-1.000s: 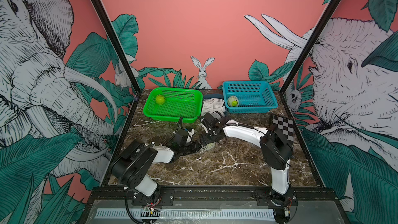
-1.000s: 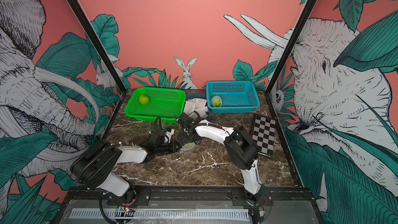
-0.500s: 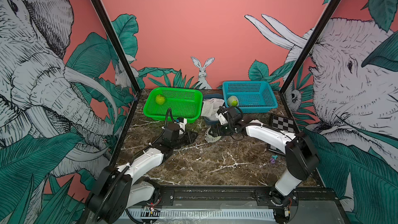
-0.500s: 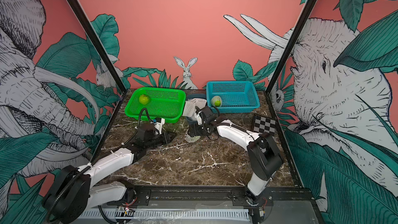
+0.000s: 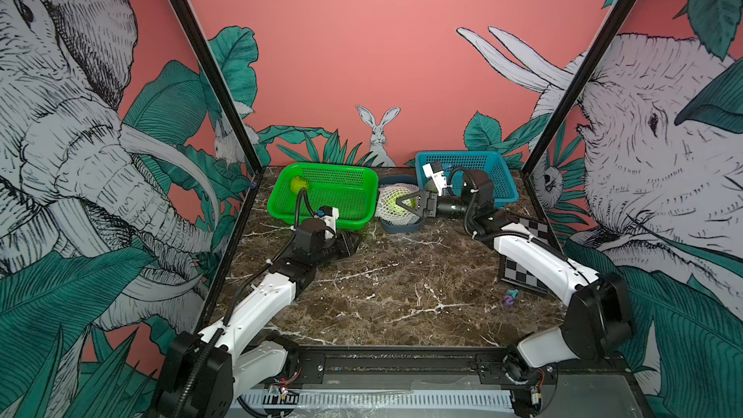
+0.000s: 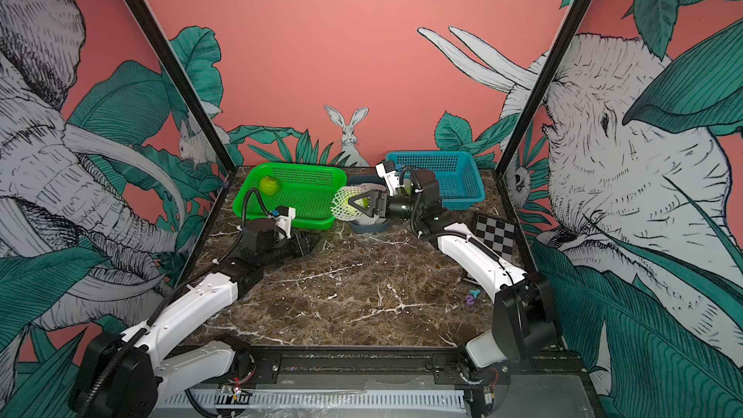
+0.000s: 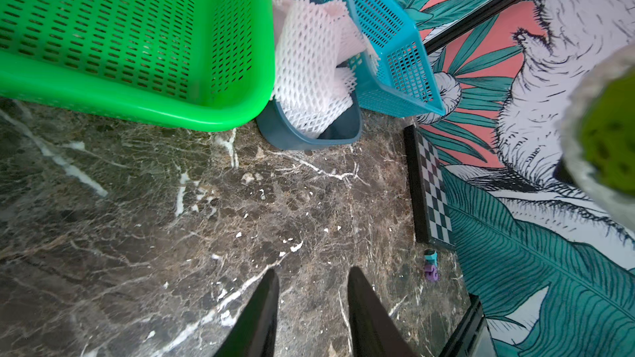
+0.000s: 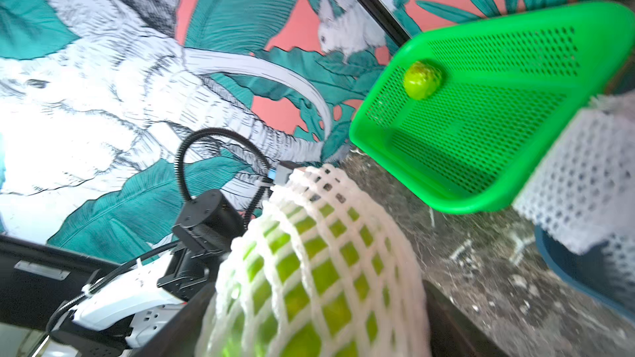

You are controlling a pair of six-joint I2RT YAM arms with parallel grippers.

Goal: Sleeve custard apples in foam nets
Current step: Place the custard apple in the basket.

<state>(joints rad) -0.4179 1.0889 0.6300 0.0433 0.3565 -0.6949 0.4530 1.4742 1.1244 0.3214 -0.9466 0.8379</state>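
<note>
Here, the right gripper (image 5: pixel 403 207) is holding a sleeved apple (image 8: pixel 292 279) aloft

The right gripper's jaws are standing wide and clamping the fruit from both sides through its net (image 8: pixel 330 200). The bundle is hanging clear of the table (image 5: pixel 382 295). In both top views it is showing in front of the tub (image 5: pixel 398 228), between the two baskets. The net's long axis is running roughly level, in line with the gripper's reach. Its free end is narrowing past the fruit and pointing away from the right wrist, toward the left arm. The left gripper (image 7: pixel 311 303) is hovering near the marble with its jaws partly parted and nothing between them.

The green basket (image 5: pixel 354 199) is holding one bare apple (image 5: pixel 299 184), which is lying in its far left corner. The blue basket (image 5: pixel 502 188) is holding a third apple (image 6: pixel 407 191), which is mostly hiding behind the right wrist. The tub is holding spare nets (image 7: pixel 309 73), which are crumpling together and sticking up above its rim. It is standing between the baskets, just beside the green one. A checkerboard (image 5: pixel 520 275) is lying under the right arm
</note>
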